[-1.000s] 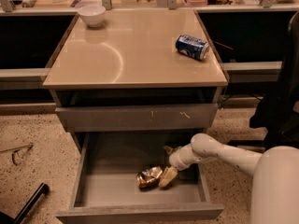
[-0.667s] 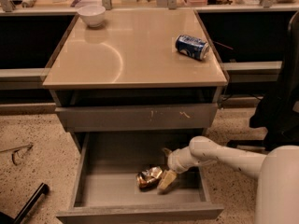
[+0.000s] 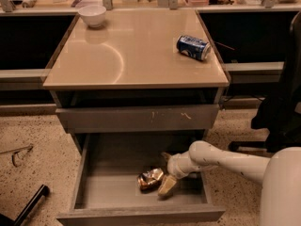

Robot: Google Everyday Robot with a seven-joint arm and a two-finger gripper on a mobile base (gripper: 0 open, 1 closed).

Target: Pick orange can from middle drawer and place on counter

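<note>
The orange can (image 3: 149, 178), crumpled and shiny, lies on the floor of the open middle drawer (image 3: 94, 192), near its front centre. My gripper (image 3: 165, 171) reaches into the drawer from the right on its white arm (image 3: 221, 160). It is open, with its lower tan fingertip (image 3: 167, 186) touching or just beside the can's right side. The can is not between the fingers. The beige counter (image 3: 136, 55) tops the cabinet above.
A smooth blue can (image 3: 193, 47) lies on its side at the counter's right. A white bowl (image 3: 92, 15) stands at its back left corner. The upper drawer front (image 3: 136, 118) with pale scratches is closed. A dark chair (image 3: 282, 107) stands at the right.
The gripper has shifted slightly toward the drawer's front, staying beside the can. The can has not moved.
</note>
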